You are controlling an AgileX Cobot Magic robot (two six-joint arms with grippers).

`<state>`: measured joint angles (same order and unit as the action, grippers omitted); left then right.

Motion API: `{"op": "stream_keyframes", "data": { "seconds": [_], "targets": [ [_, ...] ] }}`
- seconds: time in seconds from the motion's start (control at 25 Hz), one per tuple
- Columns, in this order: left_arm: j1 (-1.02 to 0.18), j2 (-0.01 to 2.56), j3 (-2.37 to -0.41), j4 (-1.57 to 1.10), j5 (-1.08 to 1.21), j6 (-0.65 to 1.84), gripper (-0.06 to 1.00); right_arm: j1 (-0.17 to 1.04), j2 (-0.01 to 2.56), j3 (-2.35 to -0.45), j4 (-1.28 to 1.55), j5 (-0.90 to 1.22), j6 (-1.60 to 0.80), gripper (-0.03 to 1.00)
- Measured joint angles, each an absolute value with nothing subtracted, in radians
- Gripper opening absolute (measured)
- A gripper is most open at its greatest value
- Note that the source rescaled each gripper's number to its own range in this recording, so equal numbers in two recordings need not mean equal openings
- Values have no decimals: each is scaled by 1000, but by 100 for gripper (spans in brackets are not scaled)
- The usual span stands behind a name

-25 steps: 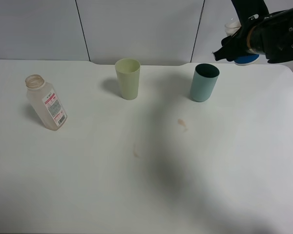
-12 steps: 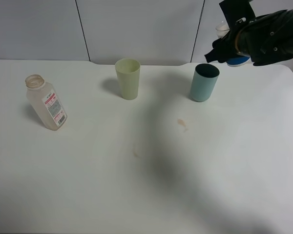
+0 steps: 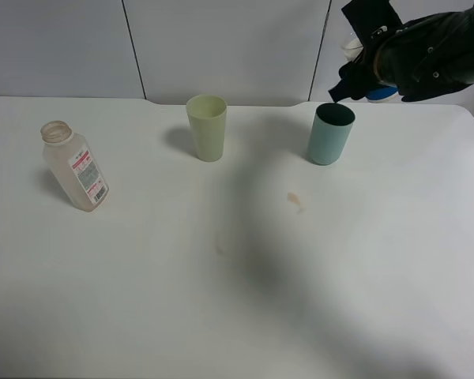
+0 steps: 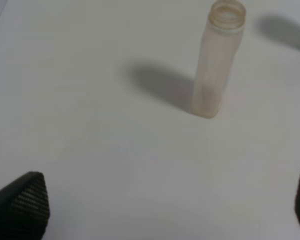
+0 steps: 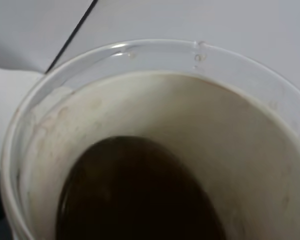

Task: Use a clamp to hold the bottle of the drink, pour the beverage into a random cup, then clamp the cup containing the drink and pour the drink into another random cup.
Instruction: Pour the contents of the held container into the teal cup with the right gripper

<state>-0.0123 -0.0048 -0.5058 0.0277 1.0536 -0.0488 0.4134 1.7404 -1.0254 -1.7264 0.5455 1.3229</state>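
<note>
White table (image 3: 221, 316) under a grey panelled wall (image 3: 221, 39). One uncapped bottle (image 3: 75, 167) stands at the left; its white label (image 3: 88, 175) has red and pink print too small to read. Three cups: one green tumbler (image 3: 206, 126), one teal tumbler (image 3: 330, 134), and one banded cup (image 5: 155, 100) holding brown tea (image 5: 140, 200). The right gripper (image 3: 370, 75) pinches the banded cup, raised just behind the teal tumbler. Left gripper (image 4: 162, 205) is spread, holding nothing.

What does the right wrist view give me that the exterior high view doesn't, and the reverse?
Only right wrist: brown drink inside the blue-banded cup. Only exterior high: the teal tumbler near the raised cup, the pale green tumbler, the bottle, two stains on the table. Both: that cup and the seamed back wall.
</note>
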Motion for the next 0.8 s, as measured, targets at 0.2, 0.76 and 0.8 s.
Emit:
{"op": "stream_keyframes", "data": {
  "seconds": [0.2, 0.76, 0.8],
  "targets": [
    [-12, -5, -506, 28, 1054, -49, 100, 413, 1745, -1025, -1725, 579, 1159, 0],
    [-12, -5, -506, 27, 1054, -49, 100, 413, 1745, -1025, -1724, 593, 951, 0],
    [-12, -5, -506, 27, 1054, -49, 100, 413, 1745, -1025, -1724, 595, 936, 0]
  ]
}}
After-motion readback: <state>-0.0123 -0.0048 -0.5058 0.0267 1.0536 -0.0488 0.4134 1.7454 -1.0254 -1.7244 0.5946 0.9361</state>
